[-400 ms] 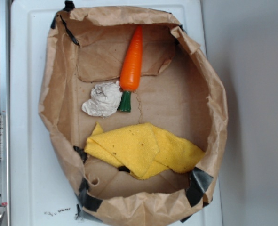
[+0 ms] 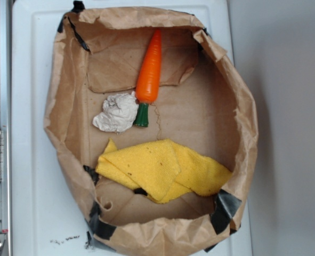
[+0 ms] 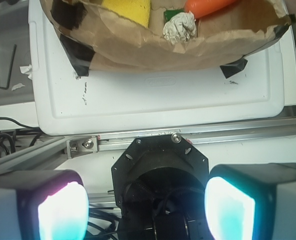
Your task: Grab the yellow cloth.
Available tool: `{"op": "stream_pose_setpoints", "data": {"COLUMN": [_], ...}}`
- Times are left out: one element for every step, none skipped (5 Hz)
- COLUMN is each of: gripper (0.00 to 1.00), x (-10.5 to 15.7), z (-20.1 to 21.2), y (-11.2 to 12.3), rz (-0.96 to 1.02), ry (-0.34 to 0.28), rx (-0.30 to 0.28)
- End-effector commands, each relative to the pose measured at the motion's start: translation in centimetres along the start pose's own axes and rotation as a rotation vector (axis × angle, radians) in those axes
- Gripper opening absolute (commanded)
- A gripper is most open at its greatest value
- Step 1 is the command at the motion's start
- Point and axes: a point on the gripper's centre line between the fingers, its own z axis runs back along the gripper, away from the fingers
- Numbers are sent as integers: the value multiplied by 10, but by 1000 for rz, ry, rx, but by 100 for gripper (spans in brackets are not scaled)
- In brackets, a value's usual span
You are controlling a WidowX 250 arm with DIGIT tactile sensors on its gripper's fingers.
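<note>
The yellow cloth [image 2: 162, 170] lies folded and rumpled on the floor of a cut-down brown paper bag [image 2: 248, 122], toward its front. In the wrist view only a corner of the yellow cloth [image 3: 127, 9] shows at the top edge, behind the bag wall [image 3: 188, 50]. My gripper [image 3: 145, 212] is well back from the bag, over the robot's black base. Its two glowing fingers [image 3: 62, 212] stand wide apart with nothing between them. The gripper does not show in the exterior view.
An orange toy carrot [image 2: 150, 66] with a green stem and an off-white wad [image 2: 116, 113] lie behind the cloth in the bag. The bag sits on a white tray [image 2: 29, 160]. An aluminium rail [image 3: 223, 134] and cables run between me and the tray.
</note>
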Motion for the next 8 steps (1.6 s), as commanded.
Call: {"op": "stream_pose_setpoints", "data": {"gripper": [100, 100, 100, 100, 100, 100, 100, 100], "x": [28, 3, 13, 58, 58, 58, 58, 58], "z": [18, 31, 47, -1, -1, -1, -1, -1], "y": [24, 22, 44, -1, -1, -1, -1, -1], "rz": [137, 138, 155, 138, 138, 138, 138, 138], "ry": [-55, -187, -135, -134, -134, -134, -134, -134], "rx": [-29, -32, -110, -59, -59, -59, -59, -59]}}
